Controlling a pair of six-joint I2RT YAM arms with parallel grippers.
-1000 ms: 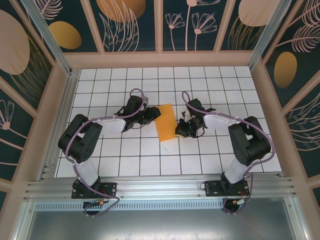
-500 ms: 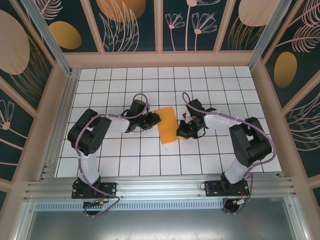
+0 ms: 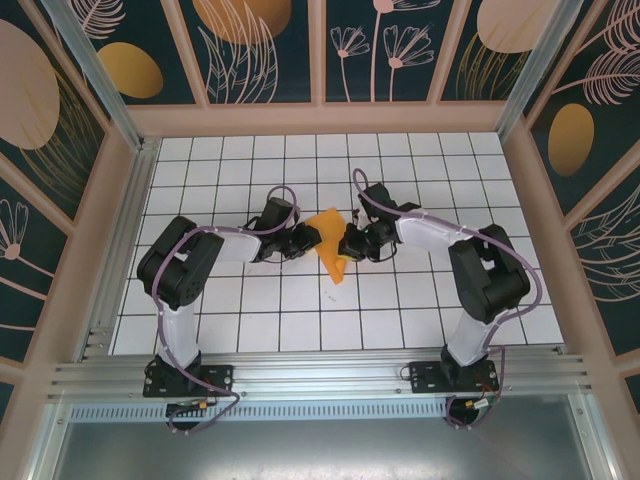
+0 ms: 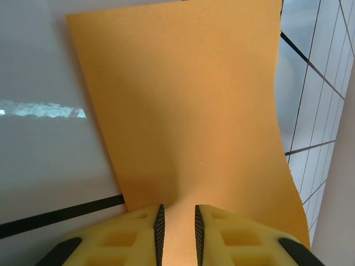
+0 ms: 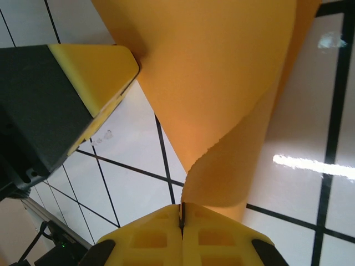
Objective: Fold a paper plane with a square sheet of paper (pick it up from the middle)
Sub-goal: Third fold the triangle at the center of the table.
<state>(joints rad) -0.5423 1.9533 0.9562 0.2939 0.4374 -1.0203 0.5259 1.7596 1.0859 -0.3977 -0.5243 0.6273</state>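
The square sheet of paper (image 3: 332, 252) is orange and lies on the middle of the white tiled table, its right side curled up by my right gripper. In the left wrist view the sheet (image 4: 188, 111) spreads away from my left gripper (image 4: 177, 224). The narrow gap between its pads is open, with flat paper beneath. My left gripper (image 3: 314, 236) is at the sheet's left side. My right gripper (image 3: 347, 245) is at the sheet's right side. In the right wrist view my right gripper (image 5: 181, 213) is shut tight on an edge of the paper (image 5: 222, 83), which bends up and over. A yellow left fingertip (image 5: 94, 72) touches the sheet's far end.
The tiled table (image 3: 250, 300) is boxed in by a wooden frame (image 3: 320, 118) with dark patterned walls. An aluminium rail (image 3: 320, 375) with both arm bases runs along the near edge. The two grippers stand less than a tile apart.
My right gripper has moved left and away from me with its paper edge, curling the flat sheet into a narrower, raised shape. The left jaws have narrowed on the sheet's other side.
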